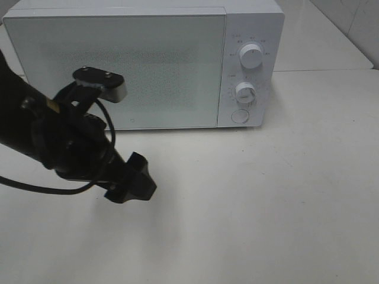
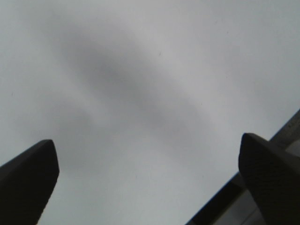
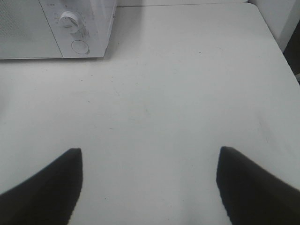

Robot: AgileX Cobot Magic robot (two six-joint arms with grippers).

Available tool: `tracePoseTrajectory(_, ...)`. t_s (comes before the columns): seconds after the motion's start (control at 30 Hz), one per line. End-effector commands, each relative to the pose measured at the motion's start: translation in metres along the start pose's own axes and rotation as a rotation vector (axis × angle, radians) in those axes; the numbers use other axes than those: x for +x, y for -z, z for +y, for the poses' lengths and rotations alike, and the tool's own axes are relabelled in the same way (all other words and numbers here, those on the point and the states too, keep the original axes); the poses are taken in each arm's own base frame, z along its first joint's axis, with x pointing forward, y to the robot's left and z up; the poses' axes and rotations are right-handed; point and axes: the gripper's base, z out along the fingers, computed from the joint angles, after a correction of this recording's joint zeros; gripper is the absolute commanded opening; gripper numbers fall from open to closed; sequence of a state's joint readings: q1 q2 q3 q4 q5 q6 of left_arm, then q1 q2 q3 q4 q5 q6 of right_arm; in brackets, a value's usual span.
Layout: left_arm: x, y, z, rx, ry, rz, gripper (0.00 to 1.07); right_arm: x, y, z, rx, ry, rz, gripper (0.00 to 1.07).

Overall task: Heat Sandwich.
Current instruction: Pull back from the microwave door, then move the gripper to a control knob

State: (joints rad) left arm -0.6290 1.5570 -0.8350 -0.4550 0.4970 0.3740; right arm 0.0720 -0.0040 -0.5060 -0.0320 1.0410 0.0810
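A: Item, sandwich?
B: Not showing; I'm guessing inside the shut microwave (image 1: 118, 71), twelve o'clock.
A: Claws?
B: I'm holding left gripper (image 1: 133, 177), eight o'clock, and right gripper (image 3: 150, 150) apart, empty. Dials (image 1: 252, 57) awaiting setting.

The microwave (image 1: 142, 65) stands at the back of the table (image 1: 266, 207), knobs (image 1: 251, 57) on its right side; the left arm (image 1: 59, 142) hangs over the table before it, leftward.

Plain white worktop (image 1: 278, 213), faint scuffs, pale tiled surface (image 1: 355, 23) beyond far right corner, soft diffuse light
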Motion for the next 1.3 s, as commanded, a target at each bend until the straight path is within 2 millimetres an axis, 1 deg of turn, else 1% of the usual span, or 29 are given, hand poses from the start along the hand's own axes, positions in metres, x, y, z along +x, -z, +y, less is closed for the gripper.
tracePoseTrajectory(0.03,0.008,0.021,0.014,0.020,0.058,0.069,1.03,0.002,0.003,0.000,0.003,0.001,-0.031,0.76)
tracePoseTrajectory(0.07,0.013,0.034,0.023,0.028,0.099,0.096,1.03,0.002,0.003,0.000,0.003,0.001,-0.031,0.76)
tracePoseTrajectory(0.13,0.018,0.047,0.034,0.027,0.143,0.112,1.03,0.002,0.003,0.000,0.003,0.001,-0.031,0.76)
tracePoseTrajectory(0.17,0.018,0.047,0.034,0.027,0.143,0.112,1.03,0.002,0.003,0.000,0.003,0.001,-0.031,0.76)
tracePoseTrajectory(0.2,0.023,0.060,0.046,0.016,0.196,0.114,1.03,0.002,0.003,0.000,0.003,0.001,-0.031,0.76)
tracePoseTrajectory(0.3,0.031,0.081,0.063,-0.014,0.258,0.110,1.03,0.002,0.003,0.000,0.003,0.001,-0.031,0.76)
tracePoseTrajectory(0.33,0.031,0.081,0.063,-0.014,0.258,0.110,1.03,0.002,0.003,0.000,0.003,0.001,-0.031,0.76)
tracePoseTrajectory(0.37,0.037,0.095,0.072,-0.053,0.300,0.091,1.03,0.002,0.003,0.000,0.003,0.001,-0.031,0.76)
tracePoseTrajectory(0.47,0.044,0.115,0.083,-0.121,0.388,0.042,1.03,0.002,0.003,0.000,0.003,0.001,-0.031,0.76)
tracePoseTrajectory(0.5,0.044,0.115,0.083,-0.121,0.388,0.042,1.03,0.002,0.003,0.000,0.003,0.001,-0.031,0.76)
tracePoseTrajectory(0.53,0.049,0.127,0.087,-0.165,0.432,0.011,1.03,0.002,0.003,0.000,0.003,0.001,-0.031,0.76)
tracePoseTrajectory(0.6,0.054,0.138,0.086,-0.197,0.448,-0.004,1.03,0.002,0.003,0.000,0.003,0.001,-0.031,0.76)
tracePoseTrajectory(0.63,0.054,0.138,0.086,-0.197,0.448,-0.004,1.03,0.002,0.003,0.000,0.003,0.001,-0.031,0.76)
tracePoseTrajectory(0.67,0.058,0.147,0.082,-0.221,0.438,-0.012,1.03,0.002,0.003,0.000,0.003,0.001,-0.031,0.76)
tracePoseTrajectory(0.73,0.062,0.155,0.076,-0.224,0.427,-0.024,1.03,0.002,0.003,0.000,0.003,0.001,-0.031,0.76)
tracePoseTrajectory(0.77,0.065,0.163,0.069,-0.227,0.415,-0.040,1.03,0.002,0.003,0.000,0.003,0.001,-0.031,0.76)
tracePoseTrajectory(0.8,0.065,0.163,0.069,-0.227,0.415,-0.040,1.03,0.002,0.003,0.000,0.003,0.001,-0.031,0.76)
tracePoseTrajectory(0.83,0.068,0.167,0.066,-0.232,0.406,-0.046,1.03,0.002,0.003,0.000,0.003,0.001,-0.031,0.76)
tracePoseTrajectory(0.9,0.075,0.174,0.059,-0.246,0.391,-0.071,1.03,0.002,0.003,0.000,0.003,0.001,-0.031,0.76)
tracePoseTrajectory(0.93,0.084,0.177,0.053,-0.264,0.379,-0.088,1.03,0.002,0.003,0.000,0.003,0.001,-0.031,0.76)
tracePoseTrajectory(0.97,0.084,0.177,0.053,-0.264,0.379,-0.088,1.03,0.002,0.003,0.000,0.003,0.001,-0.031,0.76)
tracePoseTrajectory(1.07,0.104,0.175,0.043,-0.276,0.370,-0.101,1.03,0.002,0.003,0.000,0.003,0.001,-0.031,0.76)
tracePoseTrajectory(1.1,0.117,0.174,0.036,-0.279,0.365,-0.118,1.03,0.002,0.003,0.000,0.003,0.001,-0.031,0.76)
tracePoseTrajectory(1.13,0.117,0.174,0.036,-0.279,0.365,-0.118,1.03,0.002,0.003,0.000,0.003,0.001,-0.031,0.76)
tracePoseTrajectory(1.23,0.134,0.175,0.025,-0.294,0.348,-0.164,1.03,0.002,0.003,0.000,0.003,0.001,-0.031,0.76)
tracePoseTrajectory(1.27,0.145,0.175,0.020,-0.306,0.336,-0.190,1.03,0.002,0.003,0.000,0.003,0.001,-0.031,0.76)
tracePoseTrajectory(1.3,0.145,0.175,0.020,-0.306,0.336,-0.190,1.03,0.002,0.003,0.000,0.003,0.001,-0.031,0.76)
